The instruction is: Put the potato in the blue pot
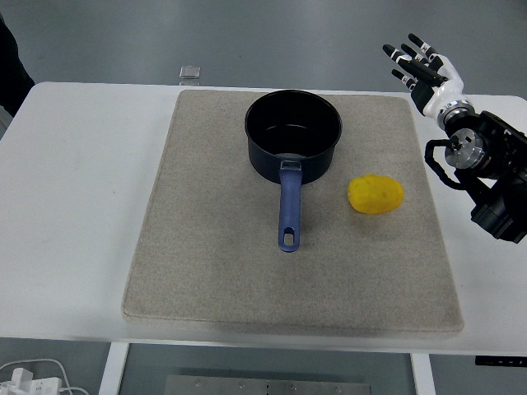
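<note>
One potato [375, 194] sits on the mat [206, 271] at 3 o'clock of the pot [293, 134]; right hand [422, 67] open, empty, at 1 o'clock; reach stage; next: descend, grasp.

We get one view only | head camera, high on our side | facing forward and down | bench [74, 206] cut off at left and right, near edge at bottom
</note>
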{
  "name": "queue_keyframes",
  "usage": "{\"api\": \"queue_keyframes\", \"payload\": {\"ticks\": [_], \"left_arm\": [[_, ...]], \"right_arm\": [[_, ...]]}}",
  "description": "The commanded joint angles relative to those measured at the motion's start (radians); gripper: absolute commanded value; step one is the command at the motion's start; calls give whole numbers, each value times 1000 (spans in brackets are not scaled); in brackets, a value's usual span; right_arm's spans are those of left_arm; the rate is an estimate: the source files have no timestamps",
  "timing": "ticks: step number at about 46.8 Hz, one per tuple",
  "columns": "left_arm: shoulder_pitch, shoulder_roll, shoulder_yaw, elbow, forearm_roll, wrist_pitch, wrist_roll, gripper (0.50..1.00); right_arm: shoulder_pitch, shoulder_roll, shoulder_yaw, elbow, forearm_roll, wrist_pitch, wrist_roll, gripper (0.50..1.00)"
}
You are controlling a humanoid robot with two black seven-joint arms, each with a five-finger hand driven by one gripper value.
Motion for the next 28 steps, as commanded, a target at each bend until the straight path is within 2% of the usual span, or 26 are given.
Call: {"api": "queue_keyframes", "payload": {"ticks": [1, 21, 28], "left_arm": [[0, 0, 0, 0, 0, 0, 0, 999], [0, 0, -2, 5, -5, 0, 0, 999], [0, 0, -2, 5, -5, 0, 0, 999]], "right_arm": [[1, 0, 0, 0, 0, 0, 0, 921], [0, 0, 0, 0, 0, 3, 0, 919], [-2, -13, -2, 9, -2, 24, 0, 921]]}}
